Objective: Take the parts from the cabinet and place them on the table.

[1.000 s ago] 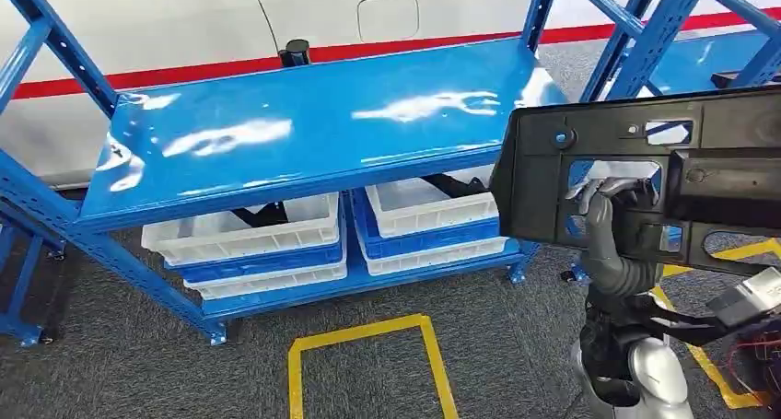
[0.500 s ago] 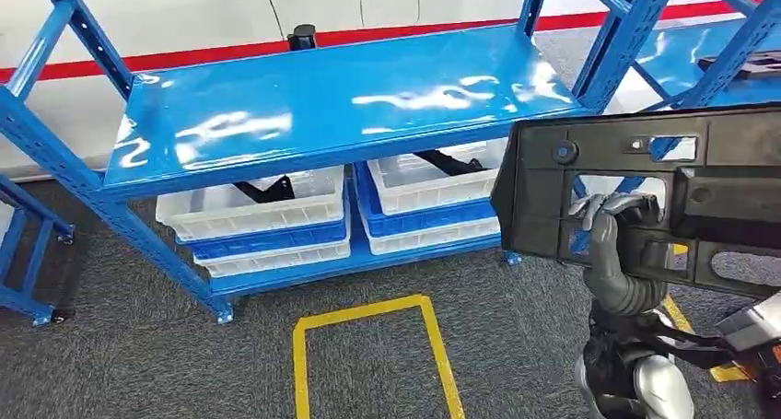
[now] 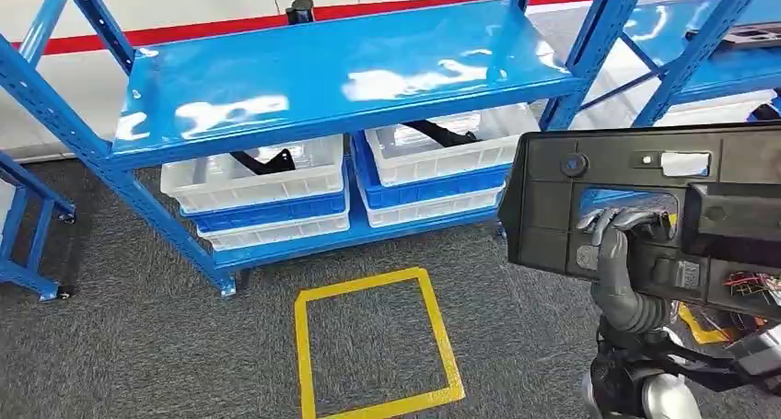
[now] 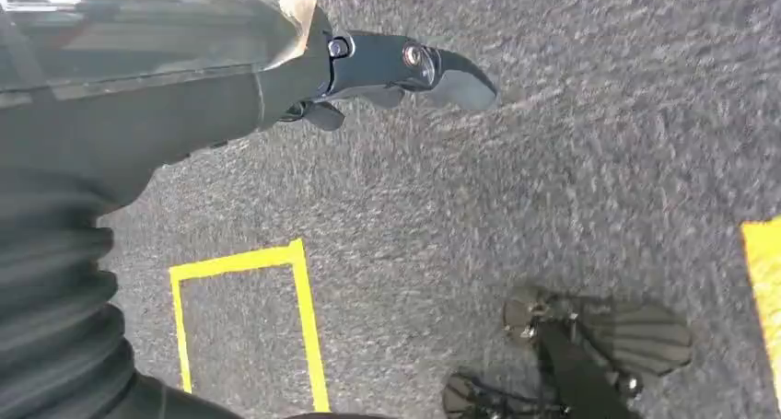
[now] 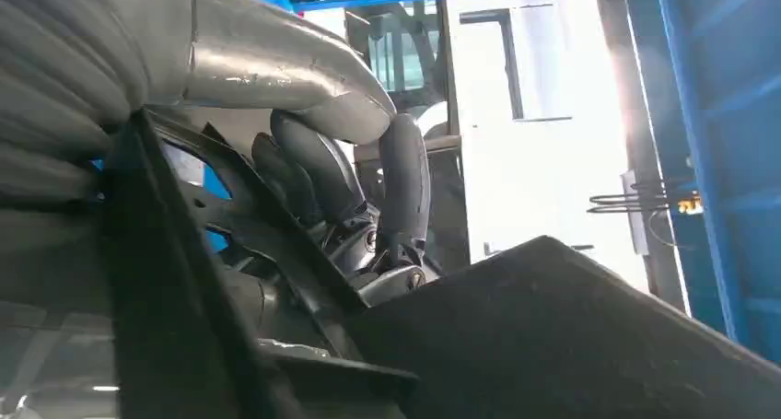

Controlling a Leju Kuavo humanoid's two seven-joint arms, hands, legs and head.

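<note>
**First onlooker:** Near right, the robot's right hand (image 3: 619, 227) carries a broad black plastic panel (image 3: 553, 207), its fingers (image 5: 403, 189) hooked through a rectangular cut-out and clenched on the inner edge. The panel rides upright above the grey carpet, clear of the shelving.

**Second onlooker:** And the left hand (image 4: 387, 69)?

**First onlooker:** It hangs low over the carpet, fingers loosely curled in and grasping nothing, beside a yellow taped square (image 3: 373, 345) on the floor.

**Second onlooker:** How would you rate that panel to handle?

**First onlooker:** My guess is stiff moulded plastic, light for its size but wide and awkward. With a single hold at a cut-out on one side, the long free end probably wants to swing or twist. The window edge looks the sensible place to take it, since the flat faces seem smooth and likely slippery. Thin ribs and clips might snap if it is knocked.

**Second onlooker:** And beyond it?

**First onlooker:** Farther off stands the blue steel rack (image 3: 341, 69), its broad shelf bare and glossy. White and blue bins (image 3: 267, 198) sit on the low shelf beneath, some with dark parts inside. No counter can be picked out from here.
</note>
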